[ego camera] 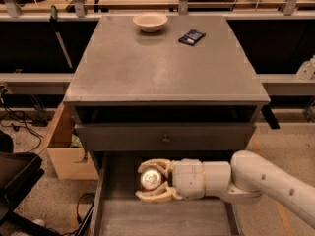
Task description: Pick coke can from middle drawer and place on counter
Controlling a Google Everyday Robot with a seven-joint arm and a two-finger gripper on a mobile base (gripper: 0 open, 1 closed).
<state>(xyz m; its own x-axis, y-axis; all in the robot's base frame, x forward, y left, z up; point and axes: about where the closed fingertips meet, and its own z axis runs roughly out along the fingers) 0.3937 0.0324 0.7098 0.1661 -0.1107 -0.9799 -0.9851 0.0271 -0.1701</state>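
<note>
The coke can (pixel 150 179) shows only its silver top, facing the camera, between the cream fingers (pixel 153 196) of my gripper (pixel 150 181). The gripper is shut on the can and holds it above the floor of the open middle drawer (pixel 162 218), just below the closed drawer front with the knob (pixel 165 138). My white arm (pixel 266 183) reaches in from the lower right. The grey counter (pixel 162 68) is the cabinet's top, above the gripper.
A pale bowl (pixel 150 21) and a dark packet (pixel 192 37) lie at the counter's far edge. A cardboard box (pixel 64 149) stands left of the cabinet, with cables and a black object (pixel 15 181) on the floor at lower left.
</note>
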